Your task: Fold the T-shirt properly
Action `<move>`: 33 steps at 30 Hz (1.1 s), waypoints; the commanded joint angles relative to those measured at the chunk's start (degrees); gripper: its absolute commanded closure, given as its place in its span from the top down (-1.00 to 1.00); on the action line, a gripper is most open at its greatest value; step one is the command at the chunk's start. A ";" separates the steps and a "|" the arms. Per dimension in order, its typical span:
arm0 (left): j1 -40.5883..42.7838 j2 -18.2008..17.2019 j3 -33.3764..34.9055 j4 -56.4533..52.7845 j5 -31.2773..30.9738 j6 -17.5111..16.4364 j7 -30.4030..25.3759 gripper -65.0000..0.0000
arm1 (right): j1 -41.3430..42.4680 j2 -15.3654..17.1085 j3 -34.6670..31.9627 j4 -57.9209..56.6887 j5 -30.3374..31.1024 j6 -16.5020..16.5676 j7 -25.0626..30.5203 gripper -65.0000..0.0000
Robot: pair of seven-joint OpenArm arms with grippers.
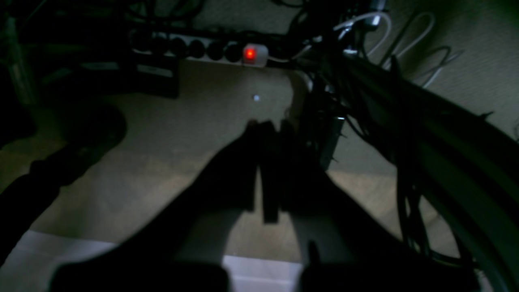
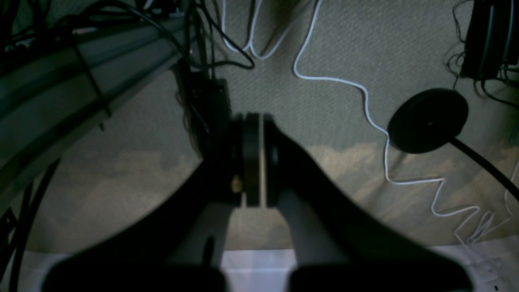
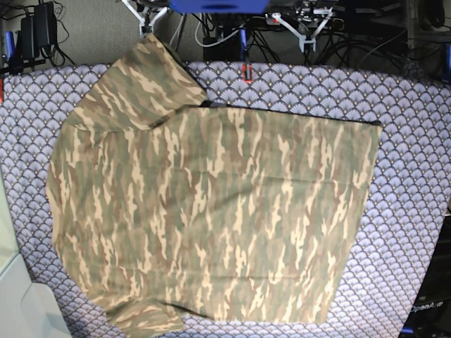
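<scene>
A camouflage T-shirt (image 3: 211, 218) is lying spread flat across the purple-grey fan-scale cloth (image 3: 416, 176) that is covering the work table, hem toward the base view's right, collar end toward its left, one sleeve (image 3: 144, 84) reaching up and the other (image 3: 144, 320) poking out at the bottom edge. No fold is showing yet, so the job looks to be at its very start, the shirt laid open probably so that both arms can reach a sleeve or a side.

Both grippers are appearing at the top edge of the base view; they seem to be parked behind the table edge, clear of the fabric. The wrist cameras are showing them too. The left gripper (image 1: 265, 134) is pointing at carpeted floor with its fingers pressed together and nothing between them, a power strip (image 1: 202, 50) with a glowing red switch (image 1: 249, 54) lying beyond. The right gripper (image 2: 253, 121) is likewise hanging with fingers closed on nothing, above a looping white cable (image 2: 365, 101) and a black round base (image 2: 427, 119) of what may be a stand, though the dim picture is leaving that uncertain.

The wrist views are giving no glimpse of the shirt, while the base view alone is showing how it lies.
</scene>
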 commanded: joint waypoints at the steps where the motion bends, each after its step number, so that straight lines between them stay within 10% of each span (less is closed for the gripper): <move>1: 0.21 -0.18 0.01 0.35 0.15 0.12 -0.20 -0.99 | -0.21 0.19 0.08 0.24 0.27 0.54 0.46 -1.00; 33: 1.35 -0.27 6.26 2.37 -0.03 0.30 -0.38 -0.99 | -7.33 0.01 0.08 12.72 0.27 0.54 0.63 -1.00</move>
